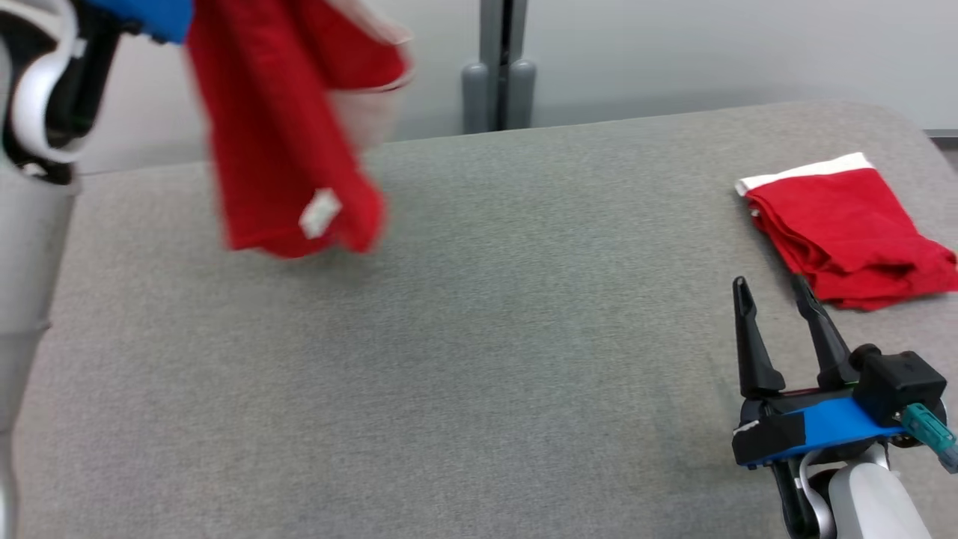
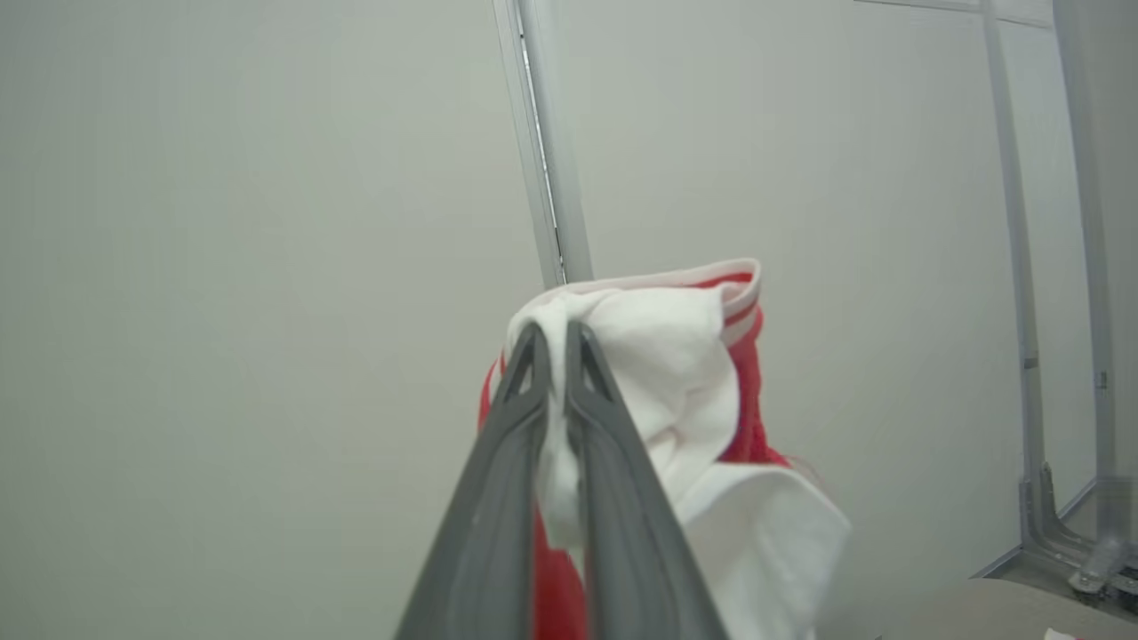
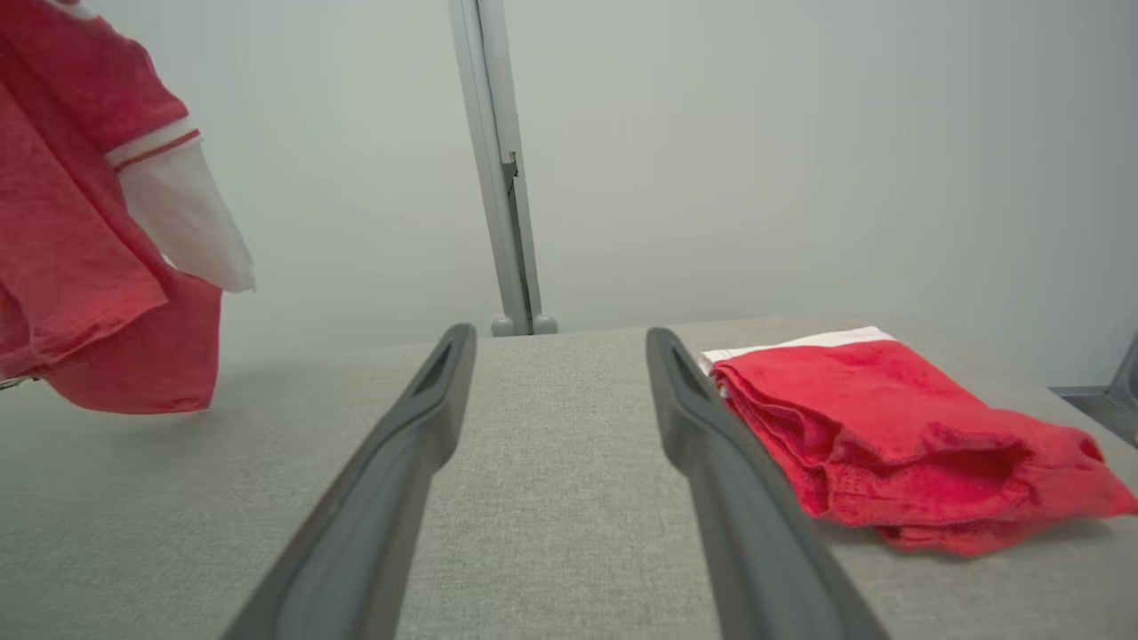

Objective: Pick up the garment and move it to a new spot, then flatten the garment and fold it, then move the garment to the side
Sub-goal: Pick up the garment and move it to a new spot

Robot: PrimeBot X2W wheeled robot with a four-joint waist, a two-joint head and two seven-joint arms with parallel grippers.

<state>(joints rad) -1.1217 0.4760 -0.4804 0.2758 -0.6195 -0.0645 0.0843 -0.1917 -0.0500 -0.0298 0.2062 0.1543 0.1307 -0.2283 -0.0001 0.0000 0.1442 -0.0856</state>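
Forearm of the left arm (image 1: 26,247) rises pale along the edge of the head view, its wrist bent over at the top corner, where blue tape shows. The left fingers (image 2: 536,356) are clenched on a white fold of the red garment (image 2: 685,373), pinched between their tips. The garment (image 1: 284,127) hangs straight down beneath them over the grey bench (image 1: 479,359). It is blurred in the head view, its top is cut off by the frame, and I cannot tell whether its lowest hem touches the bench. A small white tag (image 1: 320,212) shows near that hem.

The right arm sits low, wrist level, the right fingers (image 1: 751,344) pointing forward over the bench, spread apart with nothing between them. A second red garment, folded (image 1: 846,232), lies close beside the outer finger; contact there is unclear. The hanging garment is well off to the inner side of these fingers.
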